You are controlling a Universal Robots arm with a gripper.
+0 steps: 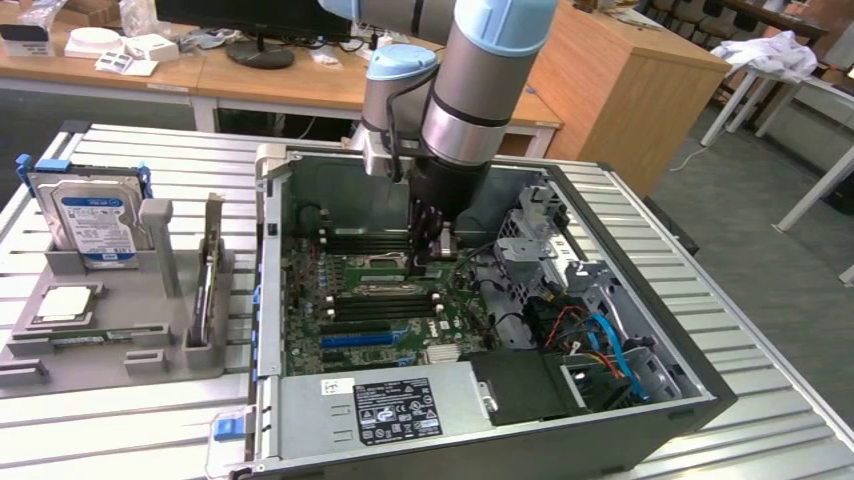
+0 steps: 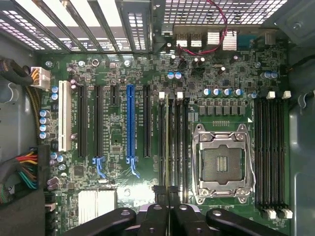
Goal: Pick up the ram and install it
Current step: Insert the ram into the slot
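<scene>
The single arm (image 1: 470, 95) comes down from above, its grey last segment nearly upright, tilted slightly toward the exterior view's left. A blue-capped joint (image 1: 400, 62) sits beside it on that side. The dark claw (image 1: 430, 250) hangs straight down below the wrist. In the wrist view, its two black fingers (image 2: 158, 219) are drawn close together, with only a thin gap between the tips.

A glossy green motherboard (image 2: 118, 142) sits in a matt grey sheet-metal computer case (image 1: 561, 445) on a ribbed bare-metal table (image 1: 147, 150); the gripper (image 2: 169, 194) is matt black, the desk (image 1: 267, 85) behind smooth wood.
</scene>
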